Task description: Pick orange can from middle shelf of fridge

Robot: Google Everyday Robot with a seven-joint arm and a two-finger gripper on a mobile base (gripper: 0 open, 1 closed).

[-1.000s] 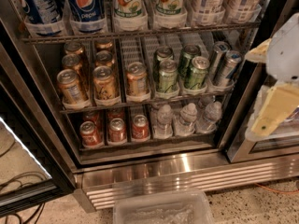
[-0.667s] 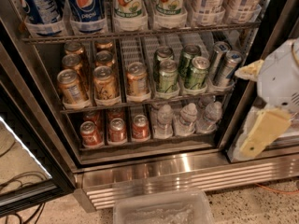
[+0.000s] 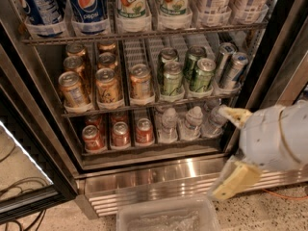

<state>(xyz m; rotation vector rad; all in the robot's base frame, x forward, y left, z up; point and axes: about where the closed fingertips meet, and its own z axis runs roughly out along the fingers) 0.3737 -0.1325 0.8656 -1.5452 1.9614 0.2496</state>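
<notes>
Several orange cans stand in lanes on the left of the middle shelf [image 3: 144,105] of the open fridge [image 3: 168,177]; the front ones are at left [image 3: 73,89], centre [image 3: 107,85] and right [image 3: 140,81]. My gripper [image 3: 220,152] is at the lower right, outside the fridge, in front of its right frame and below the shelf's level. Its two yellowish fingers [image 3: 235,115] are spread wide, open, with nothing between them. It is well to the right of the orange cans and touches none.
Green cans [image 3: 172,78] and slim cans [image 3: 234,69] fill the right of the same shelf. Big soda cans [image 3: 89,6] stand above; red cans [image 3: 120,134] and water bottles [image 3: 192,124] sit below. The glass door [image 3: 29,182] hangs open at left. A clear bin [image 3: 166,219] lies on the floor.
My gripper has come leftward and downward from the right edge, further into view and closer to the fridge's front. The cans have not moved.
</notes>
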